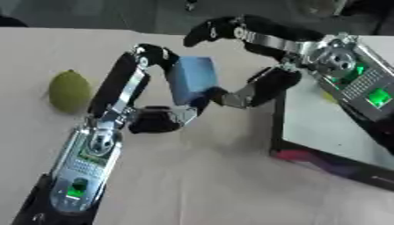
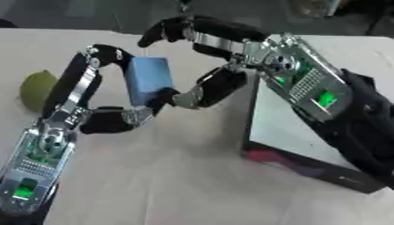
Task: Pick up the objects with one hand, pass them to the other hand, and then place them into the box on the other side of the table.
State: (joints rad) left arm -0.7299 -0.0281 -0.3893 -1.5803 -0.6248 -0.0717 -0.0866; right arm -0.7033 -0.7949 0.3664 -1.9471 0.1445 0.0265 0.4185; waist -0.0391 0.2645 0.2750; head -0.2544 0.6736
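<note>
Both hands meet at a blue block [image 1: 191, 79] held above the middle of the desk [image 1: 200, 184]. The left hand [image 1: 142, 88] rises from the lower left and curls round the block, fingers over its upper left corner and thumb under its lower end. The right hand [image 1: 254, 66] reaches in from the upper right; its lower fingers touch the block's bottom right corner, while its upper fingers arch over the top without clearly touching, so it cannot be said whether it grasps. The block stands nearly upright, long axis running top to bottom and leaning slightly left at the top. No writing can be read on it. To the right lies a shallow box [image 1: 308, 127] with a pale floor and dark rim. A yellow-green, lemon-shaped fruit [image 1: 69, 91] sits well left of the hands on the desk; the right eye view shows it nearer the edge, and shows more of the right forearm.
</note>
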